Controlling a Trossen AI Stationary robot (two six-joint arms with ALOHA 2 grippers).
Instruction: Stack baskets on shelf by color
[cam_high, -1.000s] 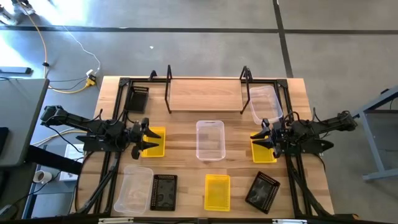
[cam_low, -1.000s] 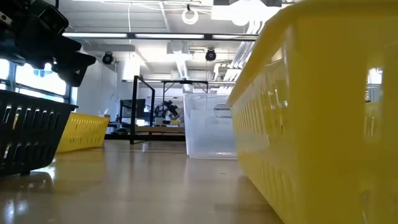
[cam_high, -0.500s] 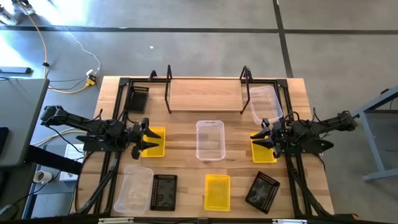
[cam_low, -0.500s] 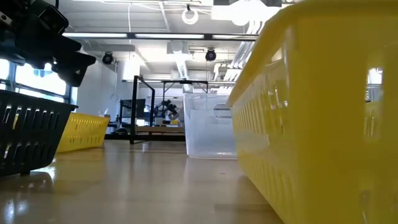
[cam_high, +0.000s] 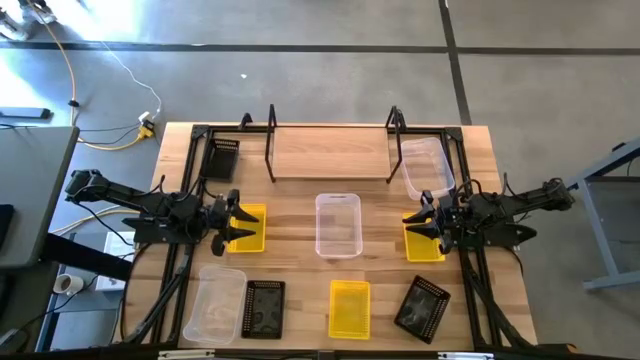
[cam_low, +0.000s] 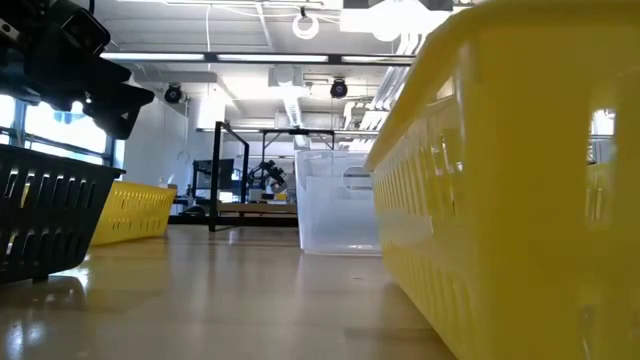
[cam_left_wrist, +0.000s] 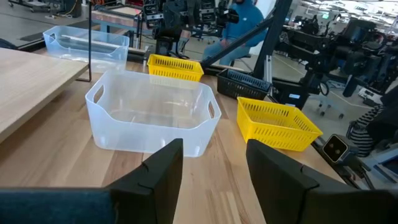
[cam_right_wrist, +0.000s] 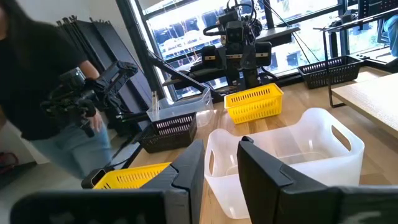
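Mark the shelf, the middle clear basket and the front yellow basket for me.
shelf (cam_high: 330, 153), high view, bare wood plank.
middle clear basket (cam_high: 338, 224), high view, its floor.
front yellow basket (cam_high: 349, 308), high view, its floor.

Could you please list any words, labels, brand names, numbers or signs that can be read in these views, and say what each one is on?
None: no readable text shows in any view.
The baskets, such as the clear one at the table's middle, and the shelf carry no visible labels.
Equipment in the room behind is too small and blurred to read.
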